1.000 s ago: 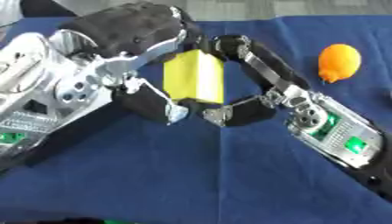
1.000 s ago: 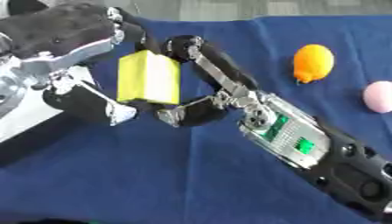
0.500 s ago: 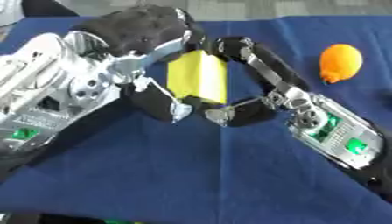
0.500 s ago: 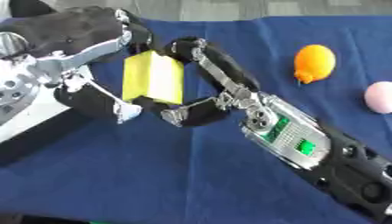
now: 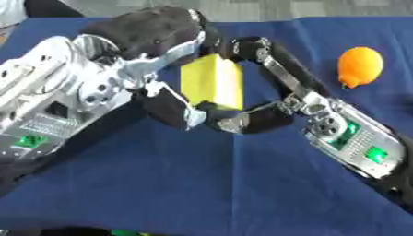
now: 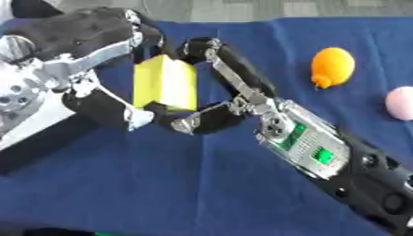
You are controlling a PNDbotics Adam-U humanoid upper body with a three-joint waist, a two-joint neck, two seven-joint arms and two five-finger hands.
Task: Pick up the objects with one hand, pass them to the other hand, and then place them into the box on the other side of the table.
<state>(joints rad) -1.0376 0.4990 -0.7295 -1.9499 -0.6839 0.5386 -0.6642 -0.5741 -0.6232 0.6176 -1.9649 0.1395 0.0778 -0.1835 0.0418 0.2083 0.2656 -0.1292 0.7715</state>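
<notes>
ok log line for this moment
phase: handover | block: yellow, between both hands | left hand: shut on block | right hand: shut on block | orange: on cloth, untouched

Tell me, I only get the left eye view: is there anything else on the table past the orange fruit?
Observer: Yes. In the right eye view a pale pink round thing lies at the right edge, to the right of the orange fruit and a bit nearer to the robot.
Operator: Does it touch the orange one?
Observer: No, bare blue cloth shows between them.
Operator: And my right arm, what is below the green light?
Observer: The right eye view shows more of the black forearm running to the lower right corner. The right hand and left hand both curl round the yellow block.
</notes>
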